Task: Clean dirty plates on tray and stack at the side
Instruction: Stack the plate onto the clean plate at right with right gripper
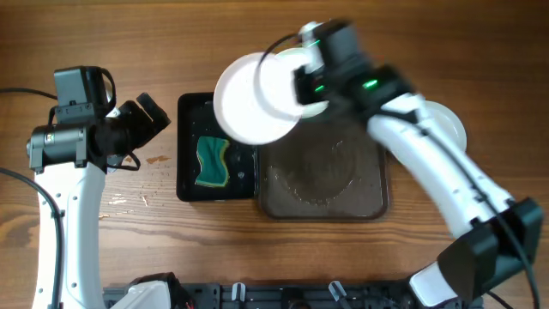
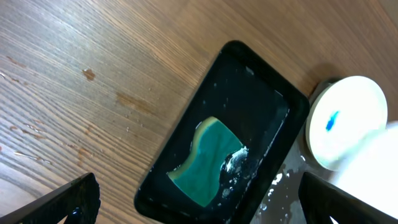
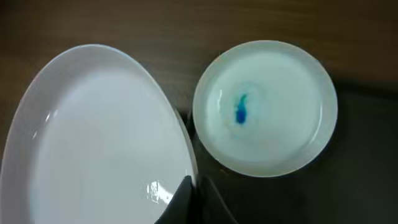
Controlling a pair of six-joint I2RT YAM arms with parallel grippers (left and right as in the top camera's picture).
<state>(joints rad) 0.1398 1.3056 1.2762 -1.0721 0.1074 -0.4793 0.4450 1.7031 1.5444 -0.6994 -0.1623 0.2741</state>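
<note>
Surroundings: sponge (image 2: 208, 158) in black tray (image 2: 249, 93), beside tray (image 1: 322, 202).
Held plate (image 1: 253, 99): plain white, partly covering smeared plate (image 3: 264, 106).
Right gripper (image 3: 193, 199): clamps its rim.
Left gripper (image 1: 144, 129): spread, empty.

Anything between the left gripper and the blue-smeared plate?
Yes. The black tray holding the sponge lies between the left gripper and that smeared plate, and the clean plate in the right gripper hangs partly over it.

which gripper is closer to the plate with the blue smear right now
Right. The right gripper, shut on a plain white plate's rim, hangs just above and beside the smeared plate. The left gripper is open, off past the black tray's far side.
</note>
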